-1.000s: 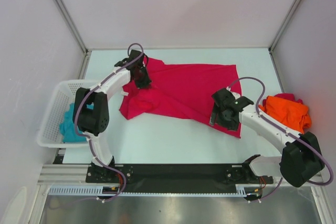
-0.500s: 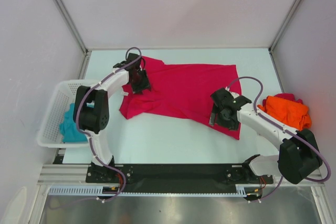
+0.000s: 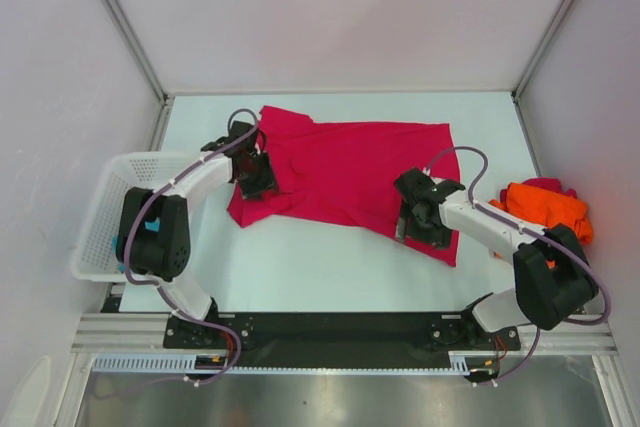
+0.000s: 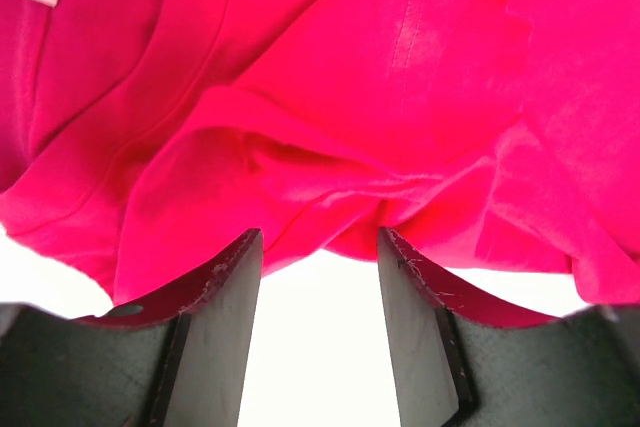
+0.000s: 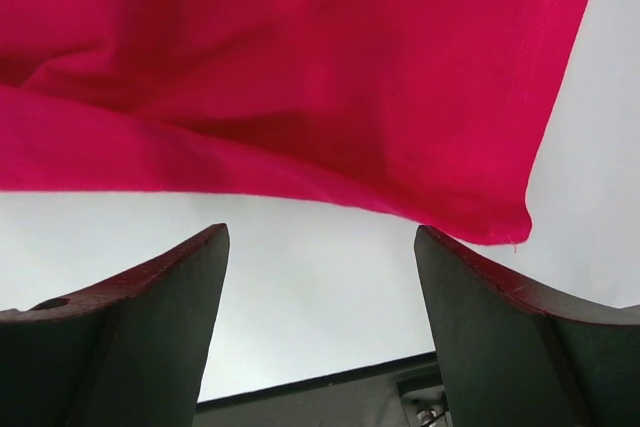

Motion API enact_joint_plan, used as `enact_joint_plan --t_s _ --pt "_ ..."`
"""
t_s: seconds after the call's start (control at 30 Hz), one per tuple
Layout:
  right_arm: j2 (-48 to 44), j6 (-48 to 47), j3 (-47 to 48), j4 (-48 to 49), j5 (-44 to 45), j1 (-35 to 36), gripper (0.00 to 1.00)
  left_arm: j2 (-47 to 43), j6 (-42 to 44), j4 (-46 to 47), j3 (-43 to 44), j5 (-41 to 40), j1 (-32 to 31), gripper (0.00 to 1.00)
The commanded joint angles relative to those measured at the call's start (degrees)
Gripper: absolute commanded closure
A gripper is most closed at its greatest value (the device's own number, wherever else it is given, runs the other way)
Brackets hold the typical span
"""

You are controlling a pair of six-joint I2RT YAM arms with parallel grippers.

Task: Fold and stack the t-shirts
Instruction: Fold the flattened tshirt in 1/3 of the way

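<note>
Left gripper (image 4: pixel 320 247) stands spread with nothing between the fingers, at the bunched collar-side edge of the crimson t-shirt (image 3: pixel 350 172). Right gripper (image 5: pixel 320 237) is spread wide by the near right hem corner. The shirt lies mid-table, mostly flat, its left side rumpled. We judge it a light, limp, grippy knit: pinch it at hems or shoulder seams. The orange t-shirt (image 3: pixel 545 212) is heaped at the right edge. The teal t-shirt (image 3: pixel 121 247) is probably in the mesh basket (image 3: pixel 100 197), mostly hidden.
</note>
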Motion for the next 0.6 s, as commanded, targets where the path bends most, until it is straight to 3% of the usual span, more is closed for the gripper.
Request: enact_joint_plan --t_s 0.0,0.23,0.33,0.43,0.47,0.57 --pt "1.84 -0.91 1.71 2.45 3.08 -0.41 0.19 -4.57 1.31 1.34 -0.84 1.33 0.94 0.45" --pt "6.41 -2.58 2.32 5.18 3.96 -3.05 0.20 -6.41 1.75 1.34 -1.89 2.13 0.94 0.45" --pt "7.73 -3.55 1.80 6.32 3.52 -3.84 0.26 -6.77 2.19 1.34 -2.69 2.13 0.94 0.45" --pt "7.82 -4.69 0.92 8.25 1.77 -4.11 0.55 -6.94 2.45 1.60 -3.39 2.30 1.03 0.45" --pt "7.65 -4.69 0.40 8.43 1.67 -4.37 0.97 -6.86 2.45 1.69 -3.56 2.39 0.95 0.46" --pt "6.60 -4.43 -0.13 8.52 1.32 -4.20 1.00 -6.85 2.63 1.95 -3.74 2.39 0.94 0.46"
